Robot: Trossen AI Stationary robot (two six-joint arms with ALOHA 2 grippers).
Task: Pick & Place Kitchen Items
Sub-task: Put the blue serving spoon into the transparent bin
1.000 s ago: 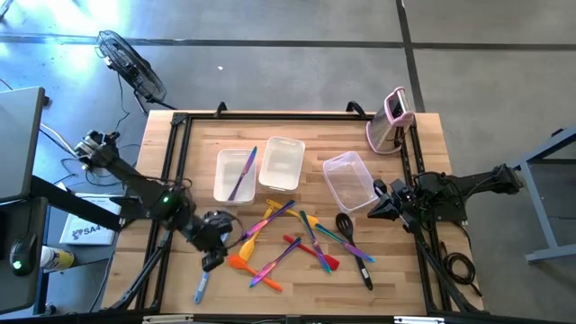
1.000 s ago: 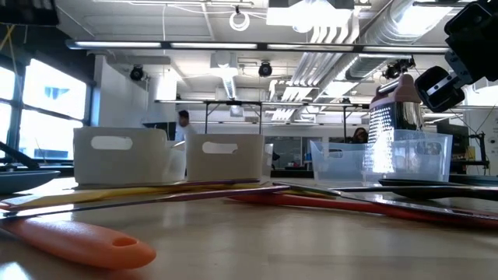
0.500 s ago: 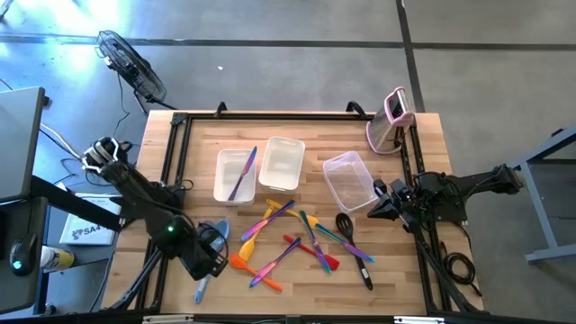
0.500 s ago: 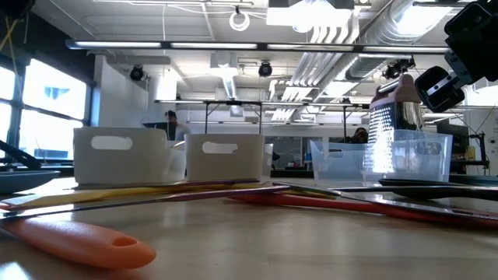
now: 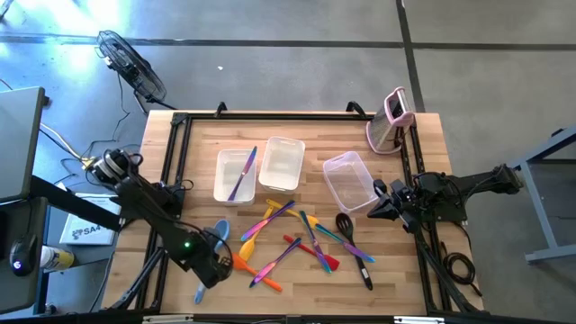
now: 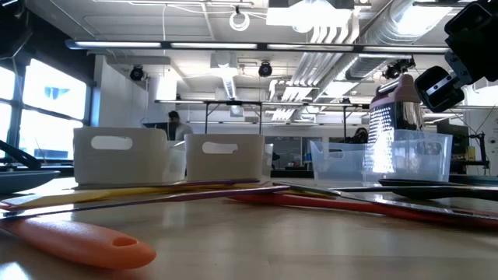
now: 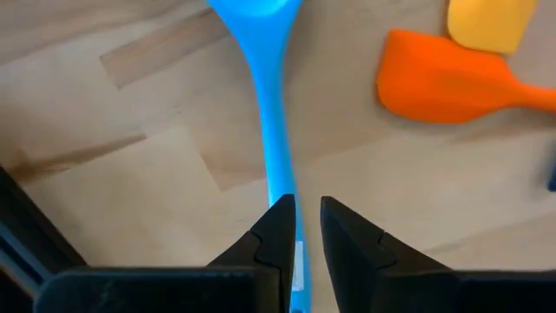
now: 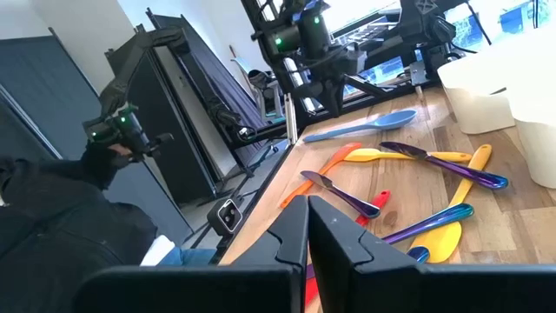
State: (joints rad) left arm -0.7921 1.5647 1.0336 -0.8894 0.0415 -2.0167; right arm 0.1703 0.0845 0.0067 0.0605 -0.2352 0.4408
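your left gripper (image 7: 301, 228) is above the light blue spoon's (image 7: 271, 130) handle low over the worktop (image 5: 207, 144); your right gripper (image 8: 307, 228) waits with fingers together.

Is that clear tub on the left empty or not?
Not empty: the high view shows a purple utensil lying slantwise inside the left tub.

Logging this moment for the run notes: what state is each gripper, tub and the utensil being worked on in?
left gripper: fingers narrowly apart above the light blue spoon's handle; not holding it.
right gripper: shut, empty, waiting beside the right tub.
light blue spoon: lying flat on the table.
left tub: holds one purple utensil.
middle tub: empty.
right tub: empty.
pink-and-white gadget: upright.
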